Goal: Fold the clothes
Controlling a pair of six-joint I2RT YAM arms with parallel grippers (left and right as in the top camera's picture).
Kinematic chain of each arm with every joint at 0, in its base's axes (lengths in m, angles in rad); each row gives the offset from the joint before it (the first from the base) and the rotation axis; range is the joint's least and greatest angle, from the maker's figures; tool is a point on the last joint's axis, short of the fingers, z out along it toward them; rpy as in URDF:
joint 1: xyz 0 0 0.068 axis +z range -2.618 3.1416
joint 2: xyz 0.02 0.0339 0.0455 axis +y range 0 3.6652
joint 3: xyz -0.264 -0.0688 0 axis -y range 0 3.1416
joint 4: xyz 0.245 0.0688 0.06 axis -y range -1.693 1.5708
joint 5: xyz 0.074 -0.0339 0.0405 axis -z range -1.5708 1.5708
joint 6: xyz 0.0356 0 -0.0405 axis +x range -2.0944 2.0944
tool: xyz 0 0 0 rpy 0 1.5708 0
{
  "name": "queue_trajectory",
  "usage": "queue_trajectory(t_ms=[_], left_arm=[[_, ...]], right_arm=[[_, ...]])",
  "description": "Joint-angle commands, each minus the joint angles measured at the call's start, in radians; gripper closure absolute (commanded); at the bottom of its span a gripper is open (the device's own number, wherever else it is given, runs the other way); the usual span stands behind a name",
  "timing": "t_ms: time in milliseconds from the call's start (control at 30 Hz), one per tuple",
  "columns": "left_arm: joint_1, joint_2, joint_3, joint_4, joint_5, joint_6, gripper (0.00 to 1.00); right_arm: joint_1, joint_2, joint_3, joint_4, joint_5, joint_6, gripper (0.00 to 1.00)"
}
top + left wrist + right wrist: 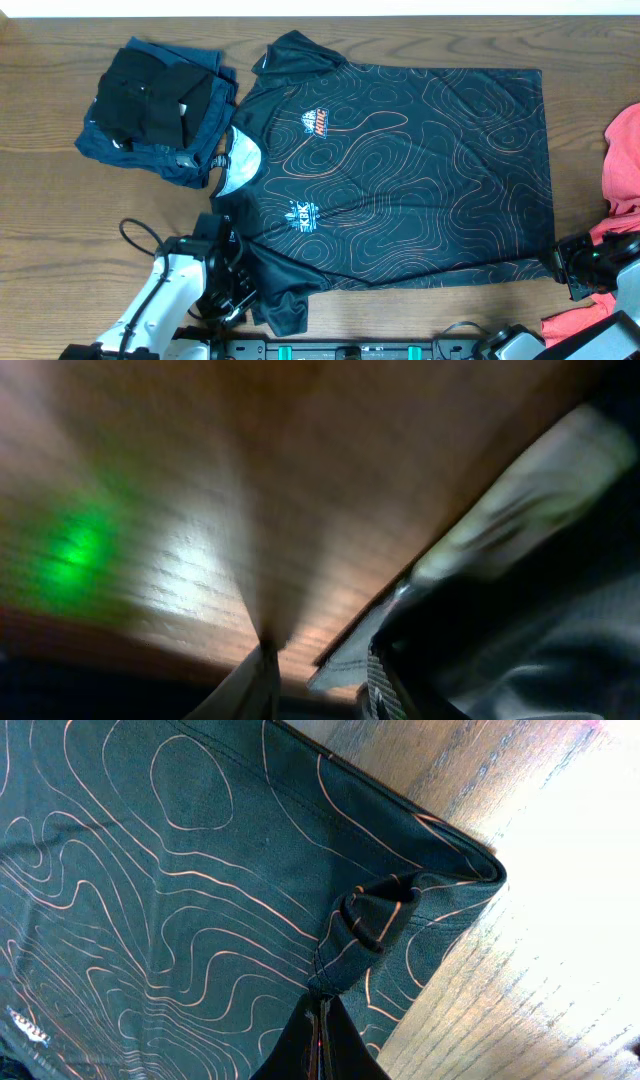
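The black sports shirt (400,170) with orange contour lines lies spread flat on the table, collar to the left and hem to the right. My left gripper (232,285) is low at the shirt's near sleeve. In the blurred left wrist view its fingers (318,685) stand apart, with the sleeve's edge (560,640) against the right finger. My right gripper (562,265) is at the near right hem corner. In the right wrist view its jaws (320,1020) are shut on a pinched fold of the shirt (150,870).
A pile of folded navy and black clothes (150,110) sits at the far left beside the collar. A coral-red garment (625,150) lies at the right edge, with more of it near the right arm (580,322). Bare wooden table (60,220) shows at the left.
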Motion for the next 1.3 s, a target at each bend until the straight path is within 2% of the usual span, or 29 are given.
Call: queue_trajectory(t_ms=[0,267,367,567,667,867,1000,1267], left_arm=[[-0.002,-0.003,-0.048,0.053,0.024,-0.025,0.68],[-0.002,-0.003,-0.051,0.1,0.025,-0.014,0.71],[-0.002,-0.003,-0.051,0.097,0.05,0.015,0.93],[-0.002,-0.005,-0.018,0.041,0.049,0.041,0.94],[-0.002,-0.01,0.066,-0.081,0.039,0.091,0.94],[-0.002,-0.057,0.311,-0.355,-0.168,0.168,0.94],[-0.002,-0.09,0.413,-0.395,-0.21,0.19,0.94],[-0.002,-0.102,0.444,-0.373,-0.22,0.19,0.94]], right_arm=[[0.008,-0.003,0.011,0.005,-0.011,0.013,0.99],[0.008,-0.003,0.011,0.006,-0.011,0.013,0.99],[0.008,-0.003,0.011,0.004,-0.011,0.013,0.99],[0.008,-0.003,0.012,0.01,-0.034,0.013,0.99],[0.008,-0.003,0.019,0.011,-0.034,0.013,0.99],[0.009,-0.003,0.081,-0.002,-0.041,-0.014,0.99],[0.012,-0.003,0.112,-0.017,-0.055,-0.026,0.99],[0.047,-0.003,0.127,-0.011,-0.093,-0.043,0.99]])
